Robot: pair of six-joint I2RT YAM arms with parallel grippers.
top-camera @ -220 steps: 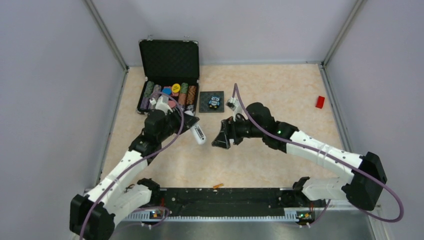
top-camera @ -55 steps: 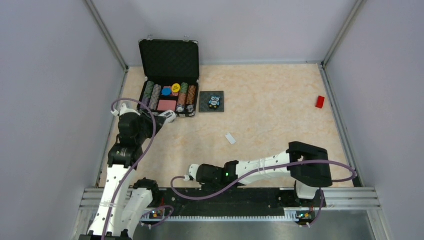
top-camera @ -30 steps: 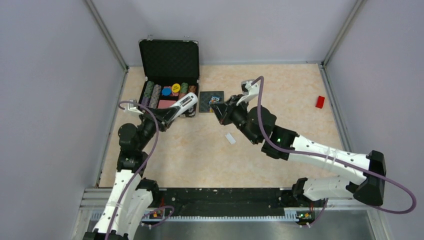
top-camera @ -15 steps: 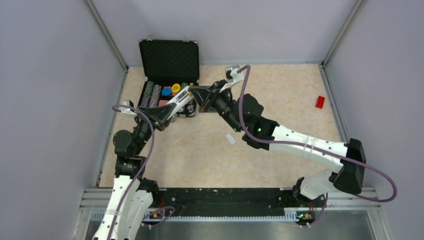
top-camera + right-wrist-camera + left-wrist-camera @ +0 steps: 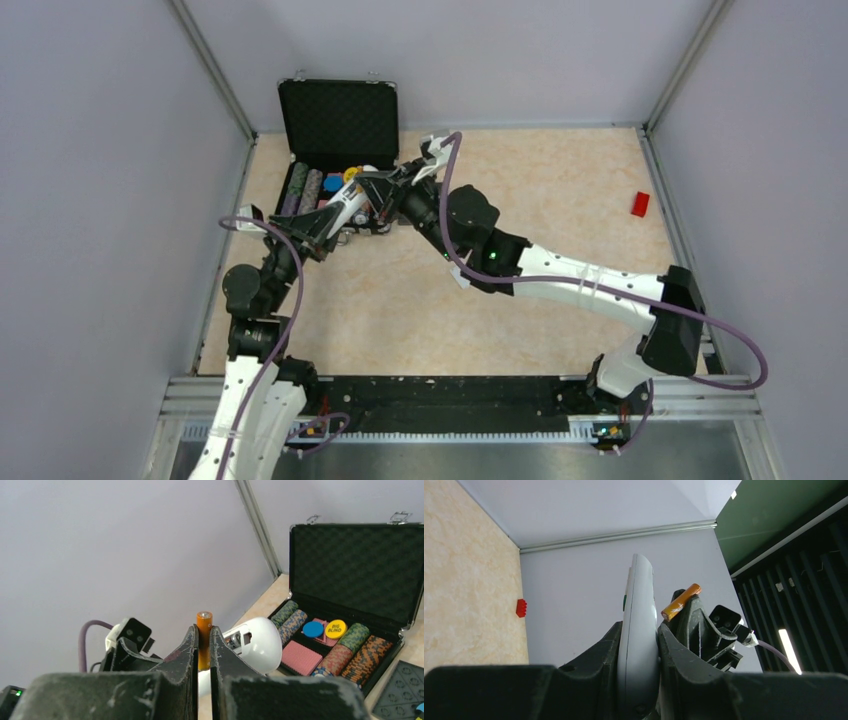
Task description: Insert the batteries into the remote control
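Clamped in left gripper (image 5: pixel 640 628), slim white plastic remote control (image 5: pixel 639 592), orange-copper cylindrical battery (image 5: pixel 204 619) pinched in right gripper (image 5: pixel 204 632), yellow round chip (image 5: pixel 335 628) reading "BIG BLIND" centre right.

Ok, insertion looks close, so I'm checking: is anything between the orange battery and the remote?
Nothing visible. The right end effector grips the orange battery just beside the remote control, which the left end effector holds; no other object shows between them.
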